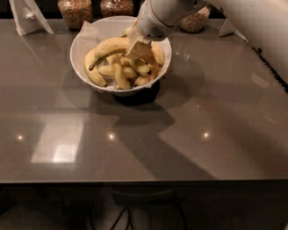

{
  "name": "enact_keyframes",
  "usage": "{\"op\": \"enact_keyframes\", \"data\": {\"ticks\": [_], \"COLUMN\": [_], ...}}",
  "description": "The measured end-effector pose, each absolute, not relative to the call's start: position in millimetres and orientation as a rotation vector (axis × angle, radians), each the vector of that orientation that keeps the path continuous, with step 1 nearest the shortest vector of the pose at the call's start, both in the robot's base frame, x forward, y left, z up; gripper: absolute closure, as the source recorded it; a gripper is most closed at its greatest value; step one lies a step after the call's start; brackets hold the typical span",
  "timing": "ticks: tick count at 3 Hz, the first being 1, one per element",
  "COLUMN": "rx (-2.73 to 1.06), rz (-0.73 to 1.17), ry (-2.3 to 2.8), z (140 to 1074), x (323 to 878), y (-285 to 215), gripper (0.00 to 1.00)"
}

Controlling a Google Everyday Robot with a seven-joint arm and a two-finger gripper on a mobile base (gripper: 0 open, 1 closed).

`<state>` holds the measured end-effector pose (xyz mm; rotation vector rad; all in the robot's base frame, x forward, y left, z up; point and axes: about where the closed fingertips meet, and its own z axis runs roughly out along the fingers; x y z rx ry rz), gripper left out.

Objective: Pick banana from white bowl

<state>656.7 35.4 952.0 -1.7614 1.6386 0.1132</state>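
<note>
The white bowl (81, 40) stands at the back middle of the grey table and holds a pile of yellow bananas. The banana (110, 45), long and strongly arched, lies on top of the pile. Its dark stem tip points to the lower left and its right end runs into my gripper. My gripper (140, 49) reaches down into the bowl's right half from the white arm above, shut on the banana's right end. Shorter yellow bananas (120, 74) lie below it. The arm hides the bowl's far right rim.
Glass jars of grains (75, 11) stand in a row behind the bowl. A white folded card (27, 18) stands at the back left and another (231, 28) at the back right. The table's front edge runs along the bottom. A dark strip (270, 65) lies at the right.
</note>
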Motion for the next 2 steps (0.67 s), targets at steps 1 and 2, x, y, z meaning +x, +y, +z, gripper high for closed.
{"op": "enact_keyframes", "data": {"ticks": [1, 2], "rx": [-1.711, -1.687], "rz": [0.128, 0.186], "ry": [1.666, 1.674], "z": [971.1, 985.1], "x": [645.2, 623.6], "y": [23.6, 8.3], "gripper": [1.0, 1.0]}}
